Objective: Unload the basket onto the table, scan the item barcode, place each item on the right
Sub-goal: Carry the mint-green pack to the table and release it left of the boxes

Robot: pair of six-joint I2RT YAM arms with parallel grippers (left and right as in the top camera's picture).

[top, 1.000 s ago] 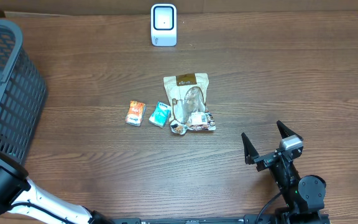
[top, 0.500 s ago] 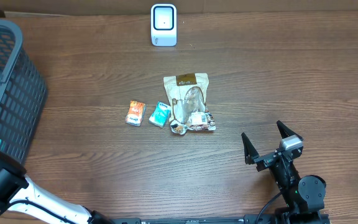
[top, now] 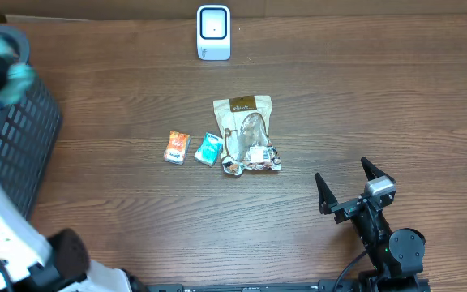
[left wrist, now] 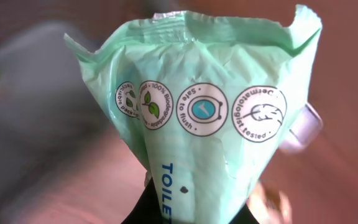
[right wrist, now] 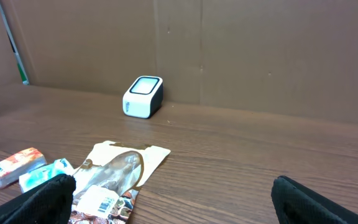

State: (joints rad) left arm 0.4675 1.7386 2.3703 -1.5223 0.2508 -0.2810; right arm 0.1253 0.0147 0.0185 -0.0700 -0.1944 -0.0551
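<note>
Green pack (left wrist: 197, 124) pinched in left pincer (left wrist: 188, 214); lay it on the table (top: 379, 97). Right pincer (top: 341, 170) spread.

Dark brown wood-grain table (top: 379, 97), grain running left to right across overhead view. Behind far edge, plain brown panel wall (right wrist: 260, 50), split by vertical seams. Thin paler strip along top of overhead view, at wall's foot. Soft, even light; faint sheen on tabletop. Left wrist background blurred: brown and grey smears.
</note>
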